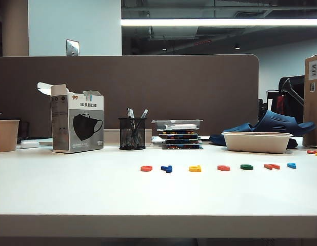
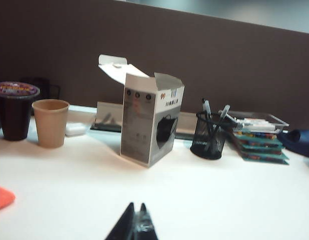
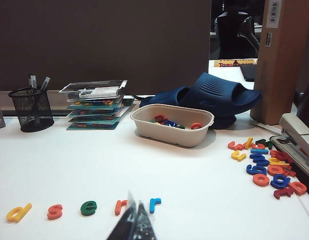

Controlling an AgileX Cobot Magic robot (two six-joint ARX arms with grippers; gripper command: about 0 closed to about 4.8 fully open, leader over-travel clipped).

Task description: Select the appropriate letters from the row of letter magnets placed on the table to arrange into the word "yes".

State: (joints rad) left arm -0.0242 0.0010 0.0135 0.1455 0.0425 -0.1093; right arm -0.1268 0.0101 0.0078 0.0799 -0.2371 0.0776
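In your exterior view, the row of letter magnets point(image 1: 218, 167) lies right of centre on the table point(image 1: 71, 189), the blue y point(image 1: 166, 168), red s point(image 1: 223, 167) and green e point(image 1: 246, 166) untouched. Your left wrist view shows the left gripper point(image 2: 135, 225) pressed together above bare tabletop. Your right wrist view shows the right gripper point(image 3: 135, 226) pressed together just nearer than the row.

On the white tabletop point(image 1: 71, 189), a row of letter magnets point(image 1: 218, 167) runs orange-red, dark blue "y" point(image 1: 166, 168), yellow point(image 1: 195, 168), red "s" point(image 1: 223, 167), green "e" point(image 1: 246, 166), orange-red, light blue; behind stand a grey-and-white mask box point(image 1: 76, 123) printed with a black mask, a black mesh pen holder point(image 1: 132, 133), a tan paper cup point(image 1: 6, 135), a cream tray point(image 1: 256, 141), navy slippers point(image 1: 276, 123) and a brown partition point(image 1: 148, 87); both end effectors, left point(image 2: 134, 227) and right point(image 3: 134, 225), are black
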